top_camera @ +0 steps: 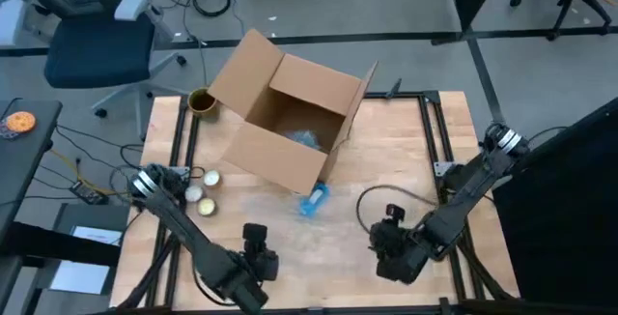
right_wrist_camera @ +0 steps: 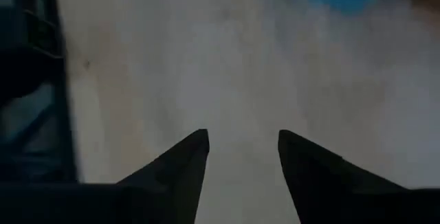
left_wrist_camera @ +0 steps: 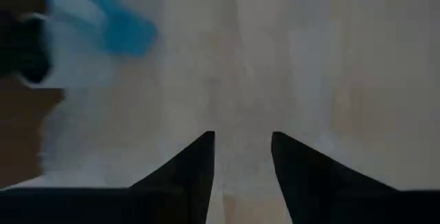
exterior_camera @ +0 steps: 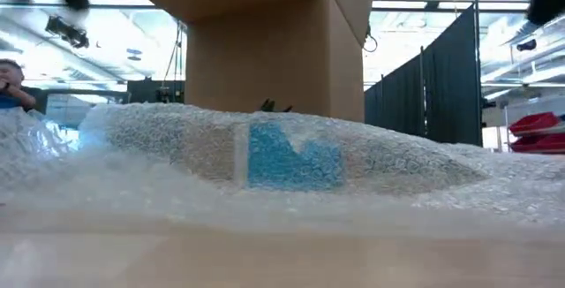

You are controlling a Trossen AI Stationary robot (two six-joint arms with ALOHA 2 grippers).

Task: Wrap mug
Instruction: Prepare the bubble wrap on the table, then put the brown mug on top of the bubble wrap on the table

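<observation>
Blue mug (top_camera: 315, 200) lies on bubble wrap (exterior_camera: 424, 169) mid-desk (top_camera: 406, 151), by box (top_camera: 290, 122). Both end effectors open, empty: left (top_camera: 257, 260), right (top_camera: 391, 247) flank it at the near edge, roughly equidistant.

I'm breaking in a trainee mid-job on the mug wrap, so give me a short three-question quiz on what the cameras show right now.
1. True or false: the blue mug lies on the table, just outside the open cardboard box.
2. Which gripper holds something? A) left gripper B) right gripper C) neither
3. Fill in: the sheet spread under and around the mug in the low view is ______.

Key:
1. True; it lies by the box's near corner.
2. C; both are open over the bubble wrap near the table's front edge.
3. Bubble wrap.
</observation>
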